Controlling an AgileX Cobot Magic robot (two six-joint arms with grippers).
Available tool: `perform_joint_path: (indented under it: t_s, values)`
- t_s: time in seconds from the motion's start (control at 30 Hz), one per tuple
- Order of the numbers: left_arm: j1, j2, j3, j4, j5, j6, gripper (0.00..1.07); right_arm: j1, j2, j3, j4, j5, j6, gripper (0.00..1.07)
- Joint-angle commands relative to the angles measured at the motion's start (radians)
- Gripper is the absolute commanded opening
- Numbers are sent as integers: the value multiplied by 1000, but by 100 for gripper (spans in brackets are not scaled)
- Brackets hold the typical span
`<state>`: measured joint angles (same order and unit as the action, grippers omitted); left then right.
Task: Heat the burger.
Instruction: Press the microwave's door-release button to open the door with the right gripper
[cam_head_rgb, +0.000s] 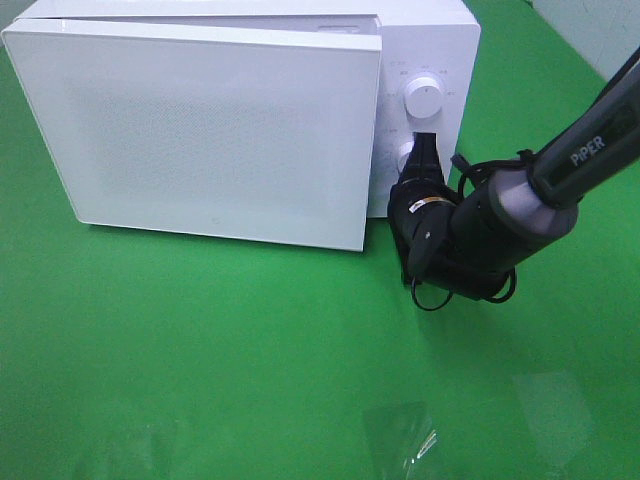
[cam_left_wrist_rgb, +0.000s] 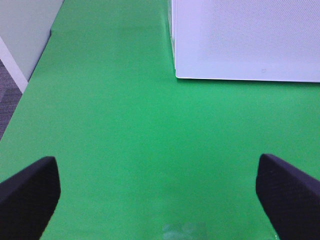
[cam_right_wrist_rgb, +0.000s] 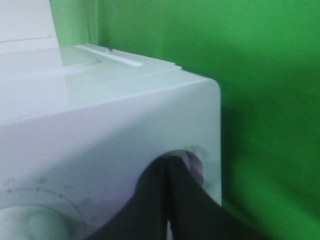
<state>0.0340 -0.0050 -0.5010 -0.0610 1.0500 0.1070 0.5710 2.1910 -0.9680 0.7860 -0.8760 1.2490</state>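
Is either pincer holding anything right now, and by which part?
Nothing is held. The left pincer is open; the right pincer is shut, tips at the lower dial.

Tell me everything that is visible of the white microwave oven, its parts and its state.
The microwave is a glossy white box standing upright on the green table. Its wide door, finely dotted, covers the front and hides the inside; whether it is latched I cannot tell. The control panel beside the door carries two round white knobs. The upper knob is free; the shut right end effector meets the lower knob.
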Motion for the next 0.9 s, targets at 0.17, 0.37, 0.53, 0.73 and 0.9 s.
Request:
perform_joint_path:
  t_s: [0.17,0.37,0.53,0.73,0.9]
  values:
    - [-1,-19,3,12,-13,-1,100,-48,-9,-182,-101,-521,-39,0]
    - [-1,-19,3,12,-13,-1,100,-48,-9,-182,-123,-516,-43,0]
    - [-1,-19,3,12,-13,-1,100,-48,-24,-163,-142,-494,-39,0]
    - [-1,-19,3,12,-13,-1,100,-45,-118,-36,-186,-131,-33,0]
    - [-1,-19,3,12,-13,-1,100,-45,-152,4,-239,72,-32,0]
